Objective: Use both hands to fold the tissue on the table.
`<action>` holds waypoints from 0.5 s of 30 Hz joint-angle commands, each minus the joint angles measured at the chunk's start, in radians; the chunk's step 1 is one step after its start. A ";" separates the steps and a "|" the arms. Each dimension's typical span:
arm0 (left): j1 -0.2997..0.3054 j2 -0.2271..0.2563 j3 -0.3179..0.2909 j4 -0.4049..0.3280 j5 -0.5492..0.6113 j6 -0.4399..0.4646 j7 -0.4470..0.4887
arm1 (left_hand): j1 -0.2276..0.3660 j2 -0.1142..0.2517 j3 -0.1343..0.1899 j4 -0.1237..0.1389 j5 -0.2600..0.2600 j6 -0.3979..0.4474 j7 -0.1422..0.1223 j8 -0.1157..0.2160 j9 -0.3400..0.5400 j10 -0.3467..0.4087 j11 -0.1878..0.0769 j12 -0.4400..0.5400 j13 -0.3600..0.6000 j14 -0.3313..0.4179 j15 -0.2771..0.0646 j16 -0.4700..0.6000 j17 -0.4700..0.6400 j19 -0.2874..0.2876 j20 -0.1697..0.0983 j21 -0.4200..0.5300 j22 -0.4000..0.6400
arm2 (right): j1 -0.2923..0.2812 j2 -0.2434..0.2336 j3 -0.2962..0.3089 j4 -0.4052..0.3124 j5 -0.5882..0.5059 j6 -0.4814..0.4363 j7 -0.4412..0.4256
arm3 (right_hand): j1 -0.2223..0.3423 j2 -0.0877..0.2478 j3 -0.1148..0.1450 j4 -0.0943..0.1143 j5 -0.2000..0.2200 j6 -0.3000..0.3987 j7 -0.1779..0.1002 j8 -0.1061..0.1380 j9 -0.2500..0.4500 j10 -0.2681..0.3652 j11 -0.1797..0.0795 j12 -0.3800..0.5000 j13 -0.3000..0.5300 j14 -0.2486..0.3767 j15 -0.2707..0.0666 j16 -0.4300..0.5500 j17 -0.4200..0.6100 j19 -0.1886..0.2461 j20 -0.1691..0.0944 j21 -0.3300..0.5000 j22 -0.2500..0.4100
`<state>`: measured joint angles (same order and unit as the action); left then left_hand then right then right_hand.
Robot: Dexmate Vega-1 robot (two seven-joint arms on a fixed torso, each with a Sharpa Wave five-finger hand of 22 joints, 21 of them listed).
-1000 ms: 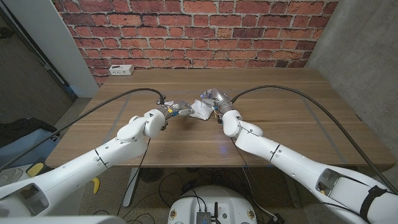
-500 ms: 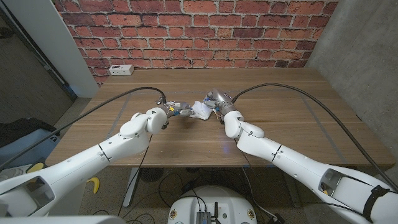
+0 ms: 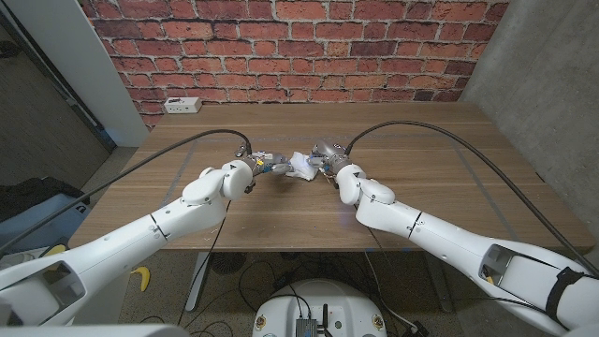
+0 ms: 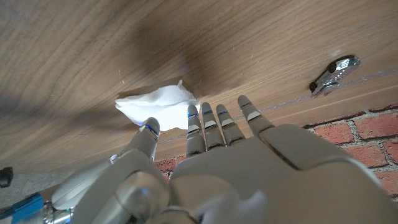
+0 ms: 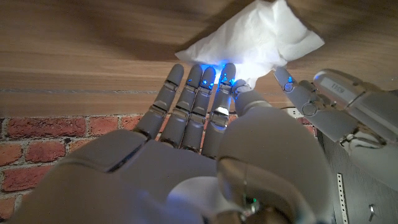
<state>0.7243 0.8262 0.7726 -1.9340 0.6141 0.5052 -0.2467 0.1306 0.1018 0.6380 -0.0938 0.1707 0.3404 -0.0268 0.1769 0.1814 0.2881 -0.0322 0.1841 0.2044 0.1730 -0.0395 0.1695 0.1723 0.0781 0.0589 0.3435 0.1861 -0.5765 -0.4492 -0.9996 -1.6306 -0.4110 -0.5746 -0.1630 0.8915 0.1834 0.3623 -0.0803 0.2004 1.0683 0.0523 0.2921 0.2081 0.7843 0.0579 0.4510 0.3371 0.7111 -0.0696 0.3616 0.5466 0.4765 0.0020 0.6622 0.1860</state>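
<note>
Tissue (image 3: 302,166) sits crumpled in a small white bundle on the wooden table (image 3: 440,178), around the middle and a little toward the far side, right between your two hands. Your left hand (image 3: 263,167) comes at it from the left with its fingers (image 4: 194,122) stretched out nearly straight; the thumb tip meets the tissue's edge, but you can't tell whether anything is actually pinched. Your right hand (image 3: 325,159) closes in from the right, its fingers (image 5: 205,84) extended with the tips on the bundle, blue light glowing there; a real grasp can't be confirmed. Far left on the table lies a white power strip (image 3: 182,105), against the brick wall (image 3: 299,47).
</note>
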 commanded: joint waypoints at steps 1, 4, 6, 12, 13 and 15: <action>-0.005 0.005 0.005 -0.004 -0.003 0.005 -0.002 | -0.010 -0.004 -0.002 0.003 -0.001 -0.002 0.001 0.000 0.000 -0.003 -0.002 0.006 0.000 -0.003 -0.012 0.005 -0.001 -0.005 -0.003 -0.004 0.002 | 0.012 -0.001 -0.008 0.017 -0.003 -0.005 0.046 | -0.018 -0.009 0.001 0.017 0.010 0.002 0.003 -0.005 -0.001 0.010 0.013 -0.004 -0.003 0.017 -0.023 0.001 0.002 0.005 0.014 0.009 0.003; -0.007 0.005 0.005 -0.002 -0.005 0.003 -0.003 | -0.011 -0.004 -0.002 0.004 -0.001 -0.002 0.001 0.001 0.000 -0.003 -0.001 0.006 0.000 -0.002 -0.012 0.006 -0.001 -0.005 -0.003 -0.004 0.002 | 0.000 -0.006 0.003 0.010 -0.003 0.020 0.018 | -0.023 -0.010 0.004 0.018 0.011 0.001 0.003 -0.007 -0.001 0.010 0.012 -0.004 -0.003 0.017 -0.022 -0.003 -0.001 0.006 0.014 0.011 0.003; -0.011 0.003 0.007 0.002 -0.006 0.002 -0.007 | -0.012 -0.004 -0.002 0.004 -0.001 -0.002 0.001 0.001 0.000 -0.003 0.000 0.007 0.000 -0.003 -0.013 0.006 -0.001 -0.005 -0.003 -0.005 0.002 | -0.020 -0.011 0.019 0.001 -0.004 0.053 -0.029 | -0.026 -0.011 0.007 0.018 0.013 -0.005 0.002 -0.011 -0.001 0.004 0.010 -0.008 -0.003 0.016 -0.023 -0.006 -0.003 0.005 0.015 0.011 0.003; -0.018 0.000 0.013 0.005 -0.004 0.007 -0.016 | -0.014 -0.004 -0.003 0.005 -0.001 -0.003 0.002 0.002 0.000 -0.002 -0.002 0.009 -0.001 -0.002 -0.013 0.007 -0.001 -0.004 -0.002 -0.005 0.002 | -0.066 -0.009 0.054 -0.004 -0.021 0.132 -0.153 | -0.030 -0.017 0.018 0.009 0.019 -0.045 -0.005 -0.034 -0.001 -0.044 -0.003 -0.031 -0.004 -0.020 -0.029 -0.025 -0.005 -0.011 0.010 0.008 0.001; -0.018 0.000 0.013 0.005 -0.004 0.007 -0.016 | -0.014 -0.004 -0.003 0.006 -0.001 -0.001 0.008 0.003 0.000 -0.002 -0.002 0.009 -0.002 -0.002 -0.013 0.007 -0.002 -0.003 -0.002 -0.006 0.002 | -0.068 -0.008 0.056 -0.003 -0.022 0.134 -0.154 | -0.030 -0.017 0.019 0.008 0.019 -0.045 -0.005 -0.035 -0.001 -0.044 -0.002 -0.031 -0.003 -0.021 -0.028 -0.025 -0.005 -0.012 0.010 0.008 0.001; -0.018 0.000 0.014 0.005 -0.001 0.010 -0.016 | -0.015 -0.004 -0.003 0.006 -0.001 -0.001 0.009 0.003 0.000 -0.002 -0.002 0.010 -0.002 -0.001 -0.014 0.008 -0.002 -0.003 -0.002 -0.006 0.003 | -0.090 -0.006 0.071 -0.005 -0.033 0.160 -0.214 | -0.031 -0.021 0.019 0.005 0.019 -0.052 -0.009 -0.038 -0.001 -0.046 -0.005 -0.032 -0.003 -0.024 -0.028 -0.027 -0.005 -0.015 0.012 0.007 0.001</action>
<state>0.7159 0.8287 0.7784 -1.9349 0.6105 0.5080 -0.2543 0.1253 0.0965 0.6352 -0.0910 0.1699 0.3371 -0.0233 0.1769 0.1815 0.2847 -0.0356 0.1890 0.1997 0.1733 -0.0393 0.1695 0.1675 0.0781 0.0589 0.3396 0.1862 -0.6035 -0.4553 -0.9765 -1.6273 -0.4177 -0.5355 -0.1830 0.8645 0.1674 0.3757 -0.0703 0.2158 1.0231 0.0464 0.2584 0.2044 0.7440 0.0538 0.4241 0.3339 0.6935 -0.0643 0.3365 0.5412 0.4672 0.0112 0.6659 0.1861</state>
